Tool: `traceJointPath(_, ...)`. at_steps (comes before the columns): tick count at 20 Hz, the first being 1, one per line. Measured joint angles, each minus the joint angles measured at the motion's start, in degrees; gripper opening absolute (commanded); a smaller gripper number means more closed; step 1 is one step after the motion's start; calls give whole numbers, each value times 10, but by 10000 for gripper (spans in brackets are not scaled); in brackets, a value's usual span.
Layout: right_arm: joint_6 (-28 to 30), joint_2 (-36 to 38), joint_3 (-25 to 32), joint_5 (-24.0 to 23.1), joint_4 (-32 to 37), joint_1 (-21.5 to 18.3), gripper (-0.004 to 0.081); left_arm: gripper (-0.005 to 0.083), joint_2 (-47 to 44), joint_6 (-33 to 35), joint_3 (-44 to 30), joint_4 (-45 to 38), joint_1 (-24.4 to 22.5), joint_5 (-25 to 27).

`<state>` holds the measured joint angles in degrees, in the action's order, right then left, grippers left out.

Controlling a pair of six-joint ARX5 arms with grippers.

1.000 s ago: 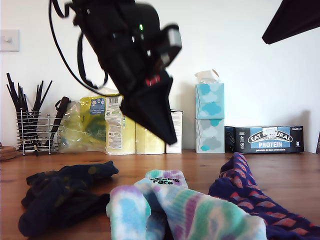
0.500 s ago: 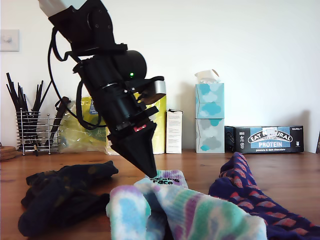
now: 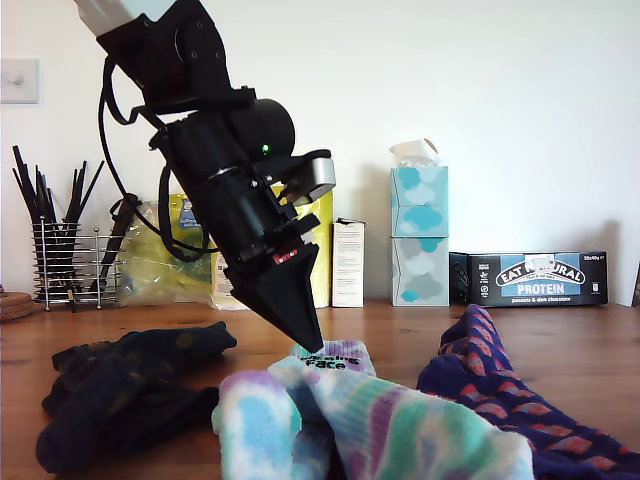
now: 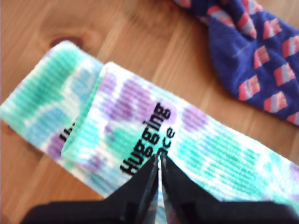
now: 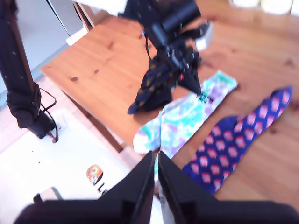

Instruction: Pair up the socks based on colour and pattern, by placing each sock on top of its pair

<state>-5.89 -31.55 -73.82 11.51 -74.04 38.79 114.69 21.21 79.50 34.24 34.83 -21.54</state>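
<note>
In the exterior view, our black first hand (image 3: 308, 340) comes down from the upper left of the frame and ends at centre, its tip just above the cuff of the pastel tie-dye white, teal and purple fabric socks (image 3: 370, 415). These lie in the lower middle of the frame on the brown wooden bench (image 3: 560, 350). Its fingers look pressed together into one point, with nothing between them. A crumpled dark navy sock with dull yellow dots (image 3: 130, 385) lies at lower left. A navy-purple sock with orange-red spots (image 3: 500, 390) lies at lower right, apart from the tie-dye pair. Along the white wall stand a wire holder of black sticks (image 3: 60, 250) at left, two stacked teal-and-white tissue boxes (image 3: 419, 235) right of centre, and a dark protein-bar box (image 3: 540, 278) at far right.

In the first wrist view, our first hand (image 4: 159, 161) shows its two black fingers closed against each other at the lower centre of the frame, over the printed black lettering on the upper tie-dye sock (image 4: 187, 140). A second tie-dye sock (image 4: 42, 102) lies under it, offset. The spotted sock (image 4: 252, 51) fills the upper right corner.

In the second wrist view, our second hand (image 5: 155, 161) sits high above the scene, fingers shut together and empty at lower centre. Below it we see the tie-dye pair (image 5: 187, 114), the spotted sock (image 5: 229, 140) and the dotted sock (image 5: 152, 88), all on the bench (image 5: 98, 60).
</note>
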Motion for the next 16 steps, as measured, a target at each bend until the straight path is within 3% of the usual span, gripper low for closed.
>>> traceJointPath(6, 29, -28, -9, -4, 3, 0, -13, -24, 32, 7, 1, -16, -1, 13)
traceJointPath(13, 43, -38, -9, -4, 11, 0, -13, -24, 37, -1, 1, -101, 1, 80)
traceJointPath(16, 43, -38, -9, -4, 23, 0, -13, -24, 40, -12, 1, -119, 1, 82)
